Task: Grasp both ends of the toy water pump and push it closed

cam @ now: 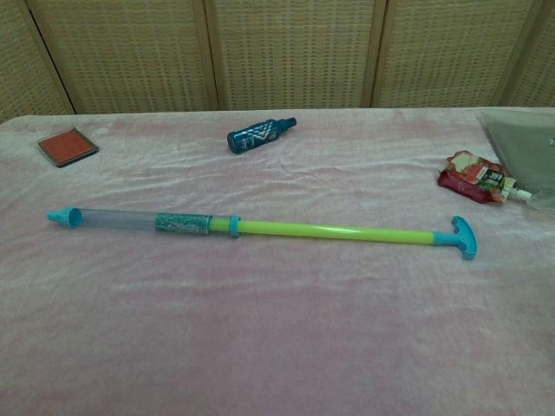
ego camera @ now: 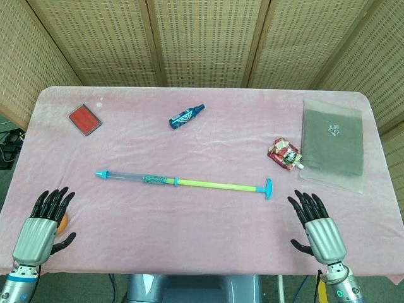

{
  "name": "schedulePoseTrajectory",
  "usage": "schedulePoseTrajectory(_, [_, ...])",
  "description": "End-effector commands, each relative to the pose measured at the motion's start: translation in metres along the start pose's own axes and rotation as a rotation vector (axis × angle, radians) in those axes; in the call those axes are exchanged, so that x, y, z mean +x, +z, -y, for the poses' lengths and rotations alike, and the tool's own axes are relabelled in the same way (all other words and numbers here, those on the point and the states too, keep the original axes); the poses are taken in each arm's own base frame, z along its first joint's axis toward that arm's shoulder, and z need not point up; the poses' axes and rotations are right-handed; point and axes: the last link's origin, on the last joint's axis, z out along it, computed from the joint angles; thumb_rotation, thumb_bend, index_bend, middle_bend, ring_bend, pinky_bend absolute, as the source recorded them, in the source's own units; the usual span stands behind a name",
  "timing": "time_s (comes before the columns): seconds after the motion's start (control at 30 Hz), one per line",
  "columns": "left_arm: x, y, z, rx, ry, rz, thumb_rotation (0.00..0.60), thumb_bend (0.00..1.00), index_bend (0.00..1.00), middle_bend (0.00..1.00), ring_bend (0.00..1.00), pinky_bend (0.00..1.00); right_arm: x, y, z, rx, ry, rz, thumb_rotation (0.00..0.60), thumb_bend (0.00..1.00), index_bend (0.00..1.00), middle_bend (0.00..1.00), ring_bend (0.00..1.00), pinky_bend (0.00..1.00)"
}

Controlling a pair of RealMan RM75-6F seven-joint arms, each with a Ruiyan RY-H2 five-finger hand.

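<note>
The toy water pump [ego camera: 183,182] [cam: 251,227] lies across the middle of the pink tablecloth, pulled out long. Its clear barrel with a cyan nozzle [ego camera: 100,173] [cam: 61,217] points left; the yellow-green rod ends in a cyan T-handle [ego camera: 269,188] [cam: 464,236] on the right. My left hand [ego camera: 45,221] hovers near the front left edge, fingers spread, holding nothing, well short of the nozzle. My right hand [ego camera: 315,222] is at the front right, fingers spread and empty, a little to the right of and nearer than the handle. Neither hand shows in the chest view.
A blue spray bottle [ego camera: 186,116] [cam: 258,134] lies behind the pump. A red flat box [ego camera: 84,118] [cam: 67,146] sits at the back left. A red snack pouch [ego camera: 285,153] [cam: 476,176] and a grey bag [ego camera: 333,141] lie at the right. Something orange [ego camera: 63,221] peeks beside my left hand.
</note>
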Motion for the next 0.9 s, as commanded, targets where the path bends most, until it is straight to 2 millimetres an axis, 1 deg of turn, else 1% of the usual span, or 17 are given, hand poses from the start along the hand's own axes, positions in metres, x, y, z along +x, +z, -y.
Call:
schedulePoseTrajectory(0.03, [0.000,0.000,0.000,0.000,0.001,0.000,0.600,0.20,0.00,0.00,0.00,0.00,-0.001,0.000,0.000,0.000,-0.003,0.004,0.600,0.22,0.02,0.00,0.00,0.00])
schedulePoseTrajectory(0.63, [0.000,0.001,0.001,0.001,-0.003,-0.002,0.600,0.20,0.00,0.00,0.00,0.00,-0.006,0.001,0.003,0.000,0.000,0.025,0.600,0.22,0.02,0.00,0.00,0.00])
schedulePoseTrajectory(0.7, [0.000,0.002,0.002,0.006,-0.004,-0.001,0.600,0.20,0.00,0.00,0.00,0.00,-0.006,0.003,0.004,-0.001,0.007,0.020,0.600,0.22,0.03,0.00,0.00,0.02])
schedulePoseTrajectory(0.73, [0.000,0.002,0.003,0.010,-0.005,-0.001,0.600,0.20,0.00,0.00,0.00,0.00,-0.006,0.004,0.005,-0.001,0.011,0.015,0.600,0.22,0.04,0.00,0.00,0.04])
schedulePoseTrajectory(0.8, [0.000,0.002,0.004,0.016,-0.005,0.000,0.600,0.20,0.00,0.00,0.00,0.00,-0.006,0.007,0.007,-0.001,0.021,0.001,0.600,0.22,0.09,0.04,0.02,0.12])
schedulePoseTrajectory(0.83, [0.000,0.003,0.005,0.018,-0.004,-0.001,0.600,0.20,0.00,0.00,0.00,0.00,-0.006,0.010,0.009,0.000,0.024,-0.004,0.600,0.22,0.12,0.10,0.07,0.19])
schedulePoseTrajectory(0.87, [0.000,0.003,0.006,0.021,-0.004,-0.001,0.600,0.20,0.00,0.00,0.00,0.00,-0.005,0.016,0.012,0.006,0.026,-0.013,0.600,0.22,0.14,0.19,0.15,0.27])
schedulePoseTrajectory(0.9, [0.000,0.003,0.006,0.023,-0.005,-0.001,0.600,0.20,0.00,0.00,0.00,0.00,-0.003,0.023,0.016,0.015,0.029,-0.026,0.600,0.22,0.15,0.24,0.21,0.31])
